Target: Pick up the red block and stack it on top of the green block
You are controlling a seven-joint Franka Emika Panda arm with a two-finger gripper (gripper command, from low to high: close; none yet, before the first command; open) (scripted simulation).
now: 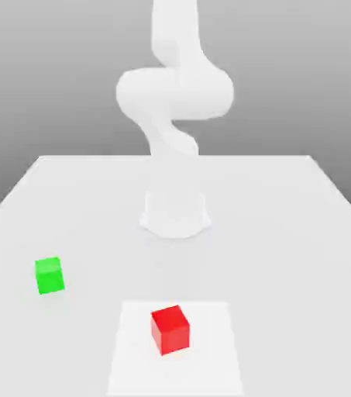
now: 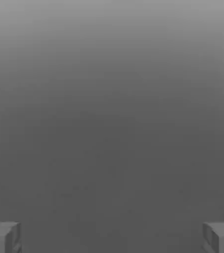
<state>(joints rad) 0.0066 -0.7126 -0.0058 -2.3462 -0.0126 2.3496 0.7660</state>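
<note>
The red block sits on the table near the front edge in the exterior view, on a paler square patch of the surface, resting flat with one corner turned slightly toward the camera. The green block lies well apart from it, farther back and toward the exterior view's left, also flat on the table. Neither block carries any label or writing that I can read, and the table is plain white.

My arm rises from its base behind both blocks, near the table's middle, and folds upward in a bend. In the hand view my gripper stands wide apart, one fingertip at each side, with nothing between them and plain grey beyond.
</note>
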